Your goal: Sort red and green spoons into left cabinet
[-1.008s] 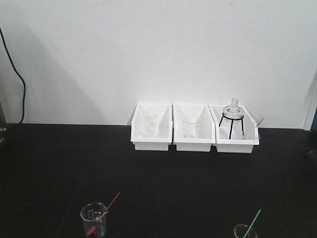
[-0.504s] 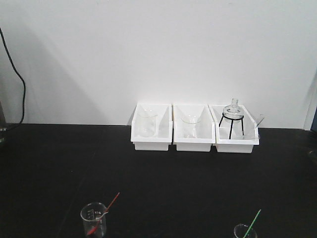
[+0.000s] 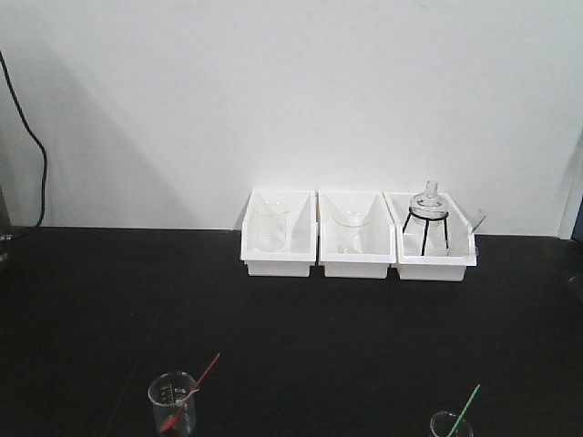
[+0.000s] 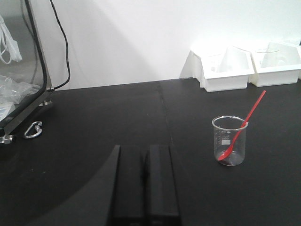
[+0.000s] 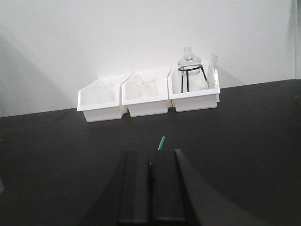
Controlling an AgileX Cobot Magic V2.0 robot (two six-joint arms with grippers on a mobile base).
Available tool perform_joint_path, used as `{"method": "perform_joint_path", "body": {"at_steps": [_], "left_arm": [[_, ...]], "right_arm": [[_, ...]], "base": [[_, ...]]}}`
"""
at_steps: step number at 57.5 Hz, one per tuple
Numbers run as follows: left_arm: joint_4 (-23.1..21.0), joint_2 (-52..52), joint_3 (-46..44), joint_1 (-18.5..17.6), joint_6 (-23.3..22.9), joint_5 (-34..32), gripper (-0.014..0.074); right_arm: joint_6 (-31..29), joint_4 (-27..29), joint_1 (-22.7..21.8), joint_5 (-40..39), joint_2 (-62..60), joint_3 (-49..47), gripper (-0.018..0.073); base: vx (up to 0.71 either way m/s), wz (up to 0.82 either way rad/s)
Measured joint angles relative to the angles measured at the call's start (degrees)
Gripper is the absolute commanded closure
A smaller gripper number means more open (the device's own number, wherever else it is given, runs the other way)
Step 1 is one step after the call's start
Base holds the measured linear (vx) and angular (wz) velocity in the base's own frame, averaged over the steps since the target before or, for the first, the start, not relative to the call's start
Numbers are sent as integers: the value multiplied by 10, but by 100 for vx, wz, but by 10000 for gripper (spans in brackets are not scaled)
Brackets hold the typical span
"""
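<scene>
Two spoons stand on the black bench (image 3: 301,337), each one leaning in a glass beaker near the front edge. The red spoon (image 3: 189,393) has its bowl at the bottom of the left beaker (image 3: 172,403), and its handle points up and to the right over the rim. The green spoon (image 3: 466,404) leans the same way in the right beaker (image 3: 451,425), well apart from the red one.

Three white bins (image 3: 279,244) sit side by side at the back by the wall, with glassware inside.

The left gripper (image 4: 143,149) is low over the bench, to the left of the red spoon; its jaws are pressed together and hold nothing. The right gripper (image 5: 151,155) has its jaws closed to a thin slit, also with nothing between them. The tip of the green spoon shows just above it.
</scene>
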Motion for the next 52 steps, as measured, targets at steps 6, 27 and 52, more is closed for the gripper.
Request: {"method": "perform_joint_path", "body": {"at_steps": [6,27,52], "left_arm": [[0,0,0,0,1,-18,597],[0,0,-5,0,-33,-162,597],[43,266,-339,0,-17,1,597]], "right_arm": [[0,0,0,-15,0,0,562],[-1,-2,0,-9,0,-59,562],[-31,-19,0,144,201,-367,562]], "base": [[0,0],[0,0],[0,0]]}}
